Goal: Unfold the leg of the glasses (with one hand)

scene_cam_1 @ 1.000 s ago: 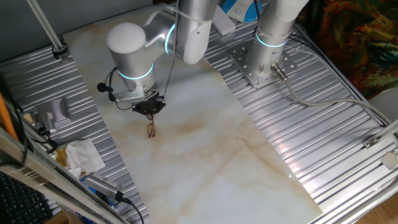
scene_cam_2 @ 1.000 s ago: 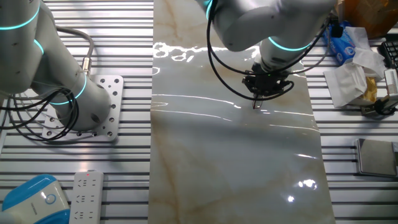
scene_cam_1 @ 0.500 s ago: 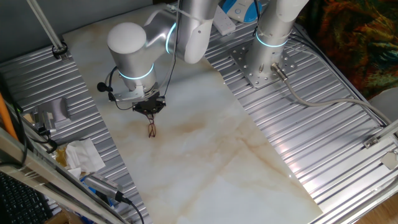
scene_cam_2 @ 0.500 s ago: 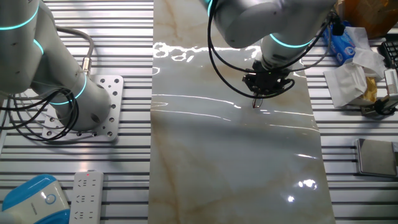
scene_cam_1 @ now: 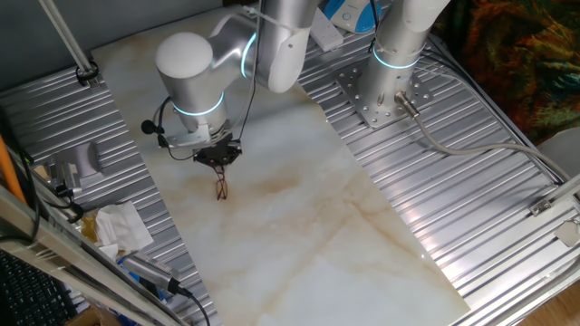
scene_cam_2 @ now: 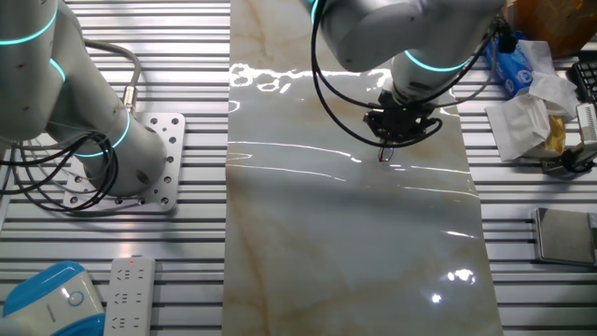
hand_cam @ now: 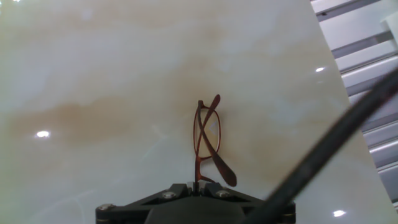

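Note:
The glasses [hand_cam: 207, 140] are small, with a thin reddish-brown wire frame. In the hand view they hang from the front frame, which my gripper [hand_cam: 196, 185] pinches at its end; one folded arm crosses the frame, its tip low at the right. In one fixed view the glasses [scene_cam_1: 221, 187] dangle just below my gripper [scene_cam_1: 218, 163], close over the marble table. In the other fixed view my gripper [scene_cam_2: 388, 140] shows with the glasses [scene_cam_2: 382, 155] as a tiny dark mark beneath it.
The marble slab [scene_cam_1: 299, 217] lies between ribbed metal panels [scene_cam_1: 426, 154]. A second arm's base [scene_cam_1: 385, 86] stands at the back. Crumpled tissue [scene_cam_1: 122, 226] and tools lie at the left edge. A black cable [hand_cam: 323, 155] crosses the hand view at right.

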